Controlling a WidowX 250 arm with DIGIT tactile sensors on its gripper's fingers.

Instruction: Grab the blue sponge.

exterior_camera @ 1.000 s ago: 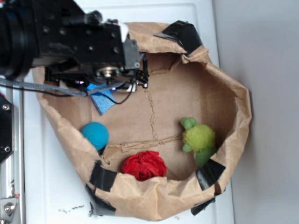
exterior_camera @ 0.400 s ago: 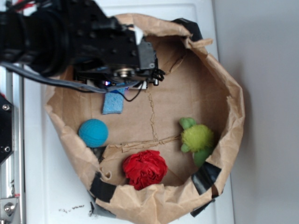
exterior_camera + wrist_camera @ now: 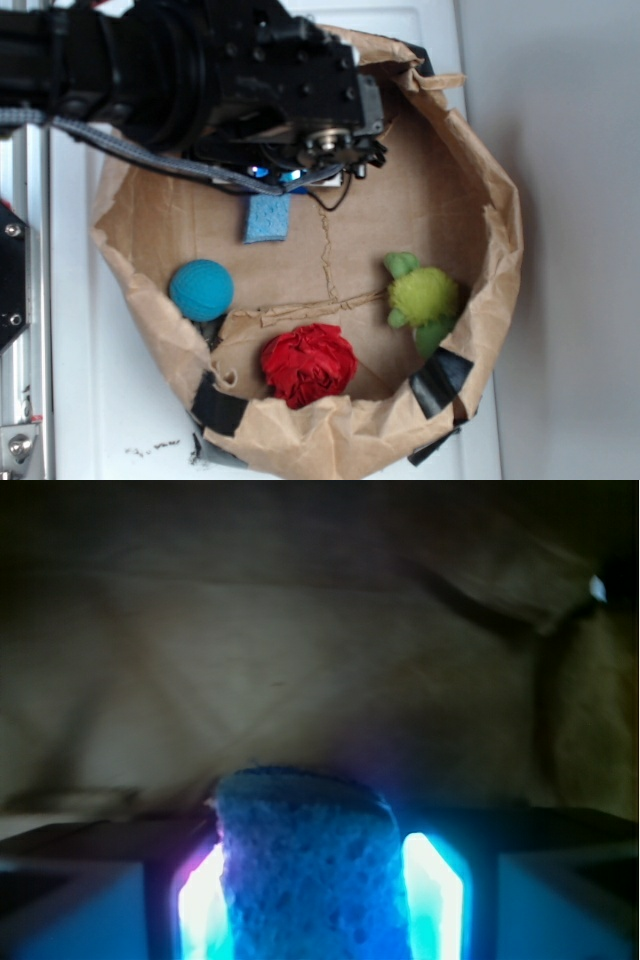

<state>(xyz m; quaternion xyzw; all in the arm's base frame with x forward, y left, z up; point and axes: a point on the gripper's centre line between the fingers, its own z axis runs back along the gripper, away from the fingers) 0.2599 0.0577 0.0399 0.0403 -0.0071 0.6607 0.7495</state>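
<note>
claw (image 3: 318, 900) pinching blue sponge (image 3: 305, 870) | sponge between fingers (image 3: 432, 895), hanging below claw over bag (image 3: 420, 200)

light-blue sponge (image 3: 267, 218), teal ball (image 3: 201, 290), brown paper bag (image 3: 470, 180)

- The blue sponge (image 3: 267, 217) (image 3: 308, 875) is light blue, flat, and full of tiny holes.
- In the exterior view only its lower end shows. The rest is hidden under the black arm at 12 o'clock.
- It hangs over the brown paper floor.
- In the wrist view it stands upright, squeezed on both sides.
</note>
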